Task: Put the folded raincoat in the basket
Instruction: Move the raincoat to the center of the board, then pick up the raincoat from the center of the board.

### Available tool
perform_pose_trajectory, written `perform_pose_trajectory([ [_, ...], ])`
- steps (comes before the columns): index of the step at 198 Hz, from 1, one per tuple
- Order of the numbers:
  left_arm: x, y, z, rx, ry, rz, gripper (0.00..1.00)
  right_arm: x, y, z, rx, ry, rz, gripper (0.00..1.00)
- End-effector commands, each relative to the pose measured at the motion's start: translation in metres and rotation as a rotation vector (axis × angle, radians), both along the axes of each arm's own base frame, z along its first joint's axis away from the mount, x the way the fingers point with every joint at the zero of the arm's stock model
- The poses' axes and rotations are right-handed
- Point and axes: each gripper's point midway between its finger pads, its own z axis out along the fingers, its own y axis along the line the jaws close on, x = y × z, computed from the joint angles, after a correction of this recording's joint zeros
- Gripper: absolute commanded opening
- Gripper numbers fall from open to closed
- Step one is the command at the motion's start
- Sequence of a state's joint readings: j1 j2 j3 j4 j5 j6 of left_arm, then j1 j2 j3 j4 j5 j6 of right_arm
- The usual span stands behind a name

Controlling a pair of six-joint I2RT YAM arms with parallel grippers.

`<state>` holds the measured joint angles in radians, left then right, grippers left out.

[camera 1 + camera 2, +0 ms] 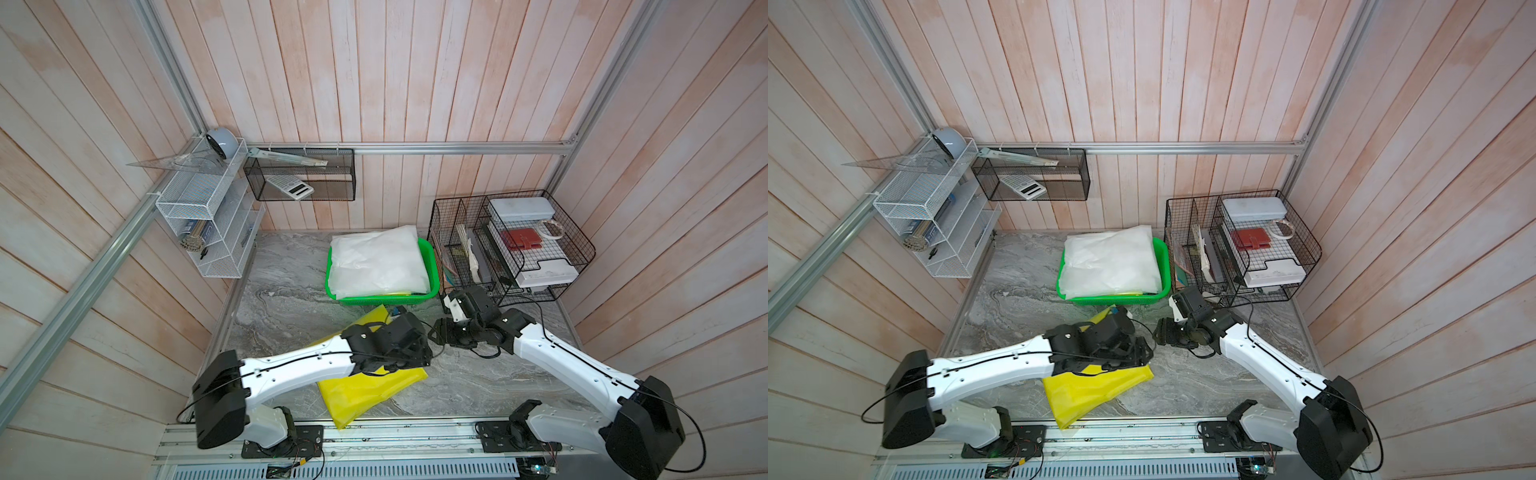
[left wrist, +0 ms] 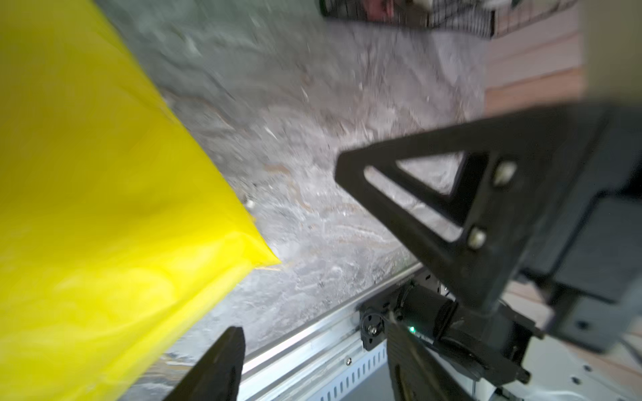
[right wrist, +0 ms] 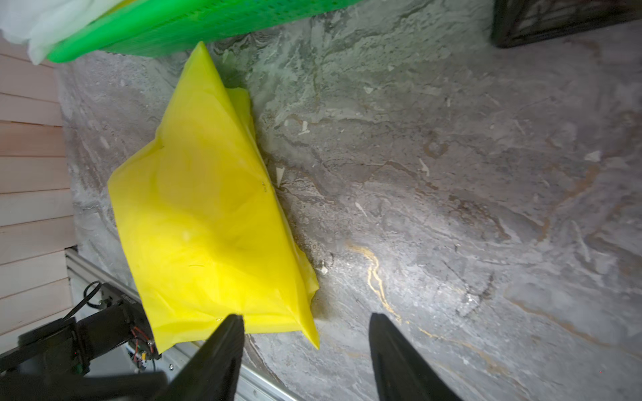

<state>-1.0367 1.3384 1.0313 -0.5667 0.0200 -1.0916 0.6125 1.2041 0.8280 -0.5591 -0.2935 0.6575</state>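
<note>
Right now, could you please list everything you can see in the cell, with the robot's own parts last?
raincoat: one, yellow, folded, on the table in front of the basket
basket: one, green, back of the table
folded sheet: one, white, in the basket
wire organiser: one, black, right of the basket
mesh shelf: one, white, left wall
mesh box: one, black, back wall
calculator: one, white, in the mesh box
table: one, grey marble
left gripper: one, black, open, over the raincoat
right gripper: one, black, open, beside the raincoat

- Yellow folded raincoat [image 1: 365,390] was laid flat on the marble tabletop [image 1: 478,374], one corner pointed just beside the basket's front wall.
- Green lattice basket [image 1: 432,266] was set upright behind it, filled by a white folded sheet [image 1: 378,262].
</note>
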Motion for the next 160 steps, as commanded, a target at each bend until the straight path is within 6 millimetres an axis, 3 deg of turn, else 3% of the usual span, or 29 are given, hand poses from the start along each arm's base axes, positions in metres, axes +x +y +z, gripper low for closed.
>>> perform_pose_trajectory([
  [1, 0.023, 0.113, -0.025, 0.144, 0.011, 0.257, 0.68, -0.008, 0.025, 0.004, 0.139, 0.035, 0.093, 0.64],
  [11, 0.026, 0.155, -0.036, 0.155, 0.032, 0.363, 0.68, -0.013, 0.033, 0.001, 0.178, 0.063, 0.117, 0.65],
  [24, 0.025, 0.195, -0.053, 0.166, 0.072, 0.462, 0.67, -0.019, 0.039, -0.008, 0.207, 0.085, 0.135, 0.68],
  [41, 0.02, 0.223, -0.075, 0.168, 0.142, 0.527, 0.67, -0.027, 0.042, -0.028, 0.199, 0.12, 0.152, 0.71],
  [67, 0.015, 0.229, -0.099, 0.205, 0.232, 0.508, 0.61, -0.038, 0.04, -0.057, 0.163, 0.201, 0.164, 0.71],
  [104, 0.011, 0.228, -0.114, 0.185, 0.237, 0.517, 0.59, -0.051, 0.038, -0.085, 0.162, 0.287, 0.167, 0.69],
  [160, 0.011, 0.234, -0.128, 0.248, 0.263, 0.512, 0.59, -0.062, 0.052, -0.107, 0.206, 0.378, 0.191, 0.51],
])
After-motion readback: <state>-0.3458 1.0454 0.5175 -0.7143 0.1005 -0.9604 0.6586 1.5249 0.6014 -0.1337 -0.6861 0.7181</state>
